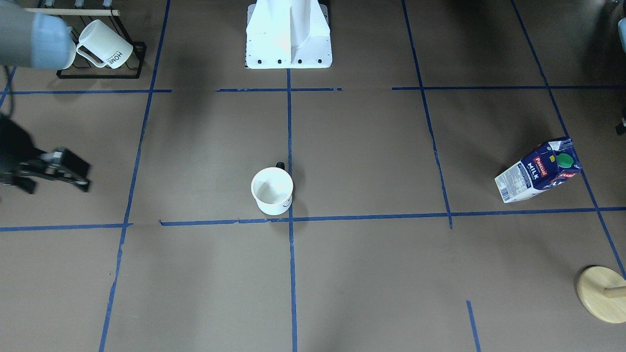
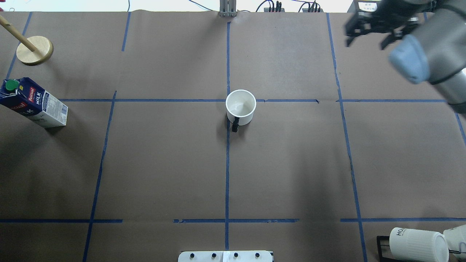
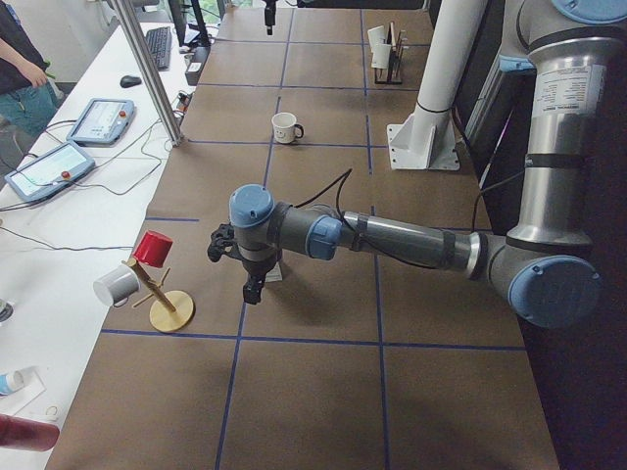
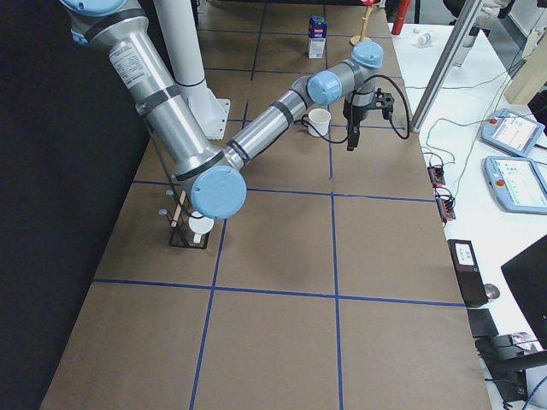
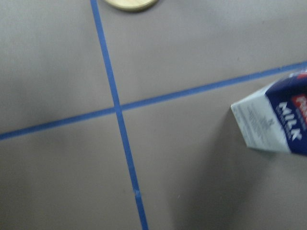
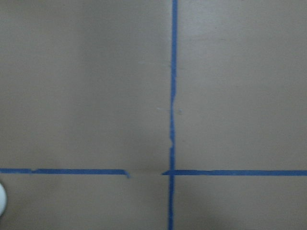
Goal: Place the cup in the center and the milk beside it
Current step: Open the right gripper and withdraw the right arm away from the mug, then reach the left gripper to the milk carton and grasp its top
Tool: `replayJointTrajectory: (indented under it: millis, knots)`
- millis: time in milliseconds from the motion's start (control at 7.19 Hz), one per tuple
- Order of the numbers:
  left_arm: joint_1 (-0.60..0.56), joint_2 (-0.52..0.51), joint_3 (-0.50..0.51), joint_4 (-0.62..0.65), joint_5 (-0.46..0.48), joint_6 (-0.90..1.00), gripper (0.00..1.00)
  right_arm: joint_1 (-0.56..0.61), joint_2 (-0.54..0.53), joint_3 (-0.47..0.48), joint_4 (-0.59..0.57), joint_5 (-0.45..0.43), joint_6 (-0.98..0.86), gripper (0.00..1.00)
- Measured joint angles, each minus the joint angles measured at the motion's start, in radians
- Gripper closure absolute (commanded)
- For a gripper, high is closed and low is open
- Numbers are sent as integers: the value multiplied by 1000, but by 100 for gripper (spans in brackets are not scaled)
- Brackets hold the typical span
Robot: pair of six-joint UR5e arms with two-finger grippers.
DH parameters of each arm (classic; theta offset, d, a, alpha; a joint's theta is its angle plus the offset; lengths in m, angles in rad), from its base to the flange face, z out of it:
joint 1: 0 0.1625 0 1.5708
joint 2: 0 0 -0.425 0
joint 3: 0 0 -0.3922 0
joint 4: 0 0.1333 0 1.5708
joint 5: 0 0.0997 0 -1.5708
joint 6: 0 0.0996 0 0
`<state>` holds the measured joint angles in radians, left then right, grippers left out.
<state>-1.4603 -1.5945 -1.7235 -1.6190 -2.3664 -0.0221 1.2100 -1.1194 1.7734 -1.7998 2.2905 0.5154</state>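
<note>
Frontally, the cup [image 1: 272, 190] stands at the center [image 1: 290, 219], the milk [image 1: 538, 171] well apart. Overhead, the right claw [image 2: 366, 40] hangs spread, empty. Sideways, the left claw [image 3: 251, 289] hovers near the milk (open or closed, I cannot tell); clipping its top could topple it.

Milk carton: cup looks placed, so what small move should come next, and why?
Probably shift the left end effector over the milk carton and lower to grasp it. The cup already sits at the center tape crossing, while the carton stands far out on the robot's left, and the left wrist view has it at its right edge.
</note>
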Motion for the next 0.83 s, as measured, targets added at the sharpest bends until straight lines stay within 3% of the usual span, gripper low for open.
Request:
replayJointTrajectory:
  millis: [557,835]
  knots:
    - [13,-45,-55,20,-47,-93,0,226,-379,25,32,11,-580,0]
    - [56,-57,-81,21,-52,-185,0,262,-570,22,200,6,-643,0]
